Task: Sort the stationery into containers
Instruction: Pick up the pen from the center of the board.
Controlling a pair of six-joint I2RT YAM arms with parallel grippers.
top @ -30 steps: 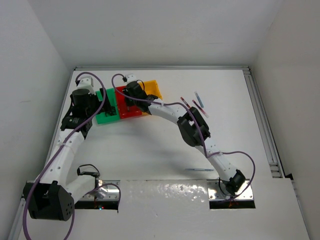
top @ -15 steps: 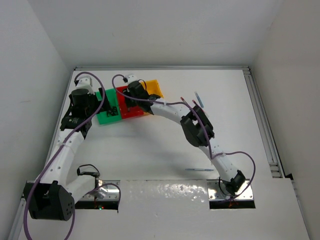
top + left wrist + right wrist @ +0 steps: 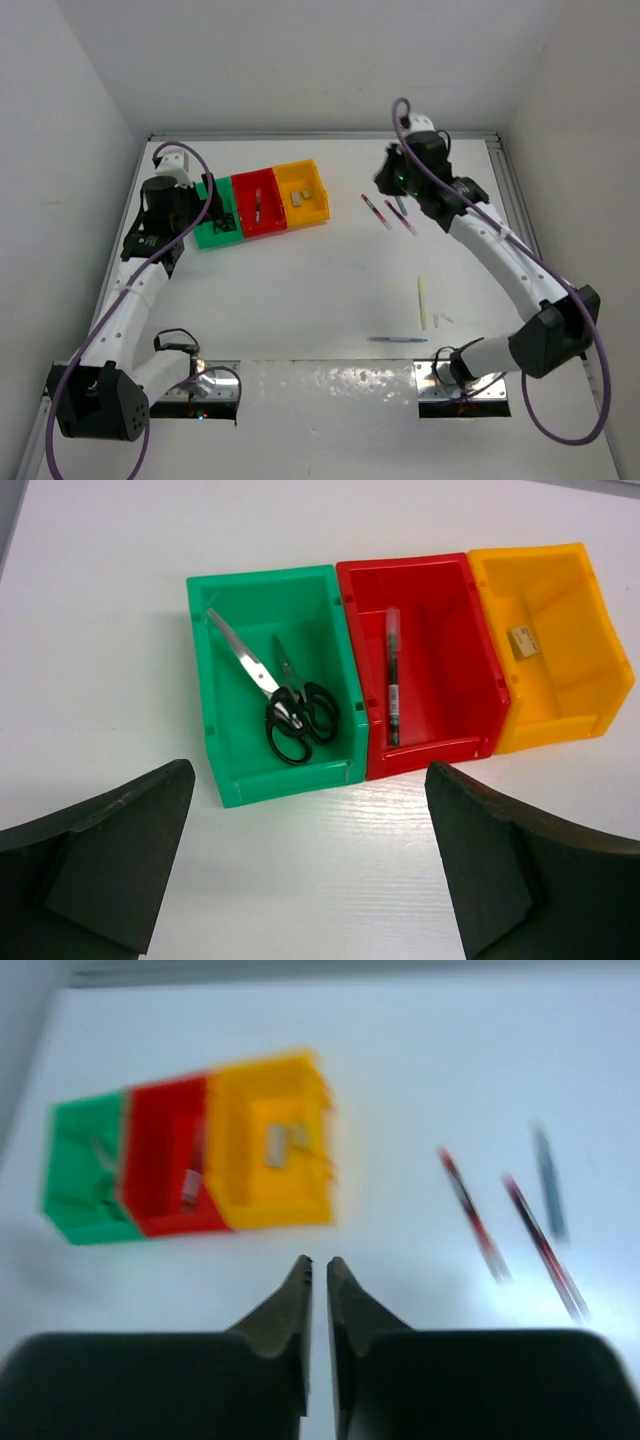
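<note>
Right end effector [image 3: 319, 1260] closed to a slit, holding nothing.
Three pens [image 3: 470, 1210] lie on the worktop [image 3: 400, 1080] ahead and to its right (light, stiff, probably roll easily); best pinched across mid-barrel.

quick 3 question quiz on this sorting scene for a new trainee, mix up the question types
1. True or false: the scissors lie in the green bin.
2. What lies in the red bin? A) an eraser B) a pen C) a pale stick
3. Which gripper is wide open and holding nothing?

Key: 1 true. 2 B. 3 the left gripper.
</note>
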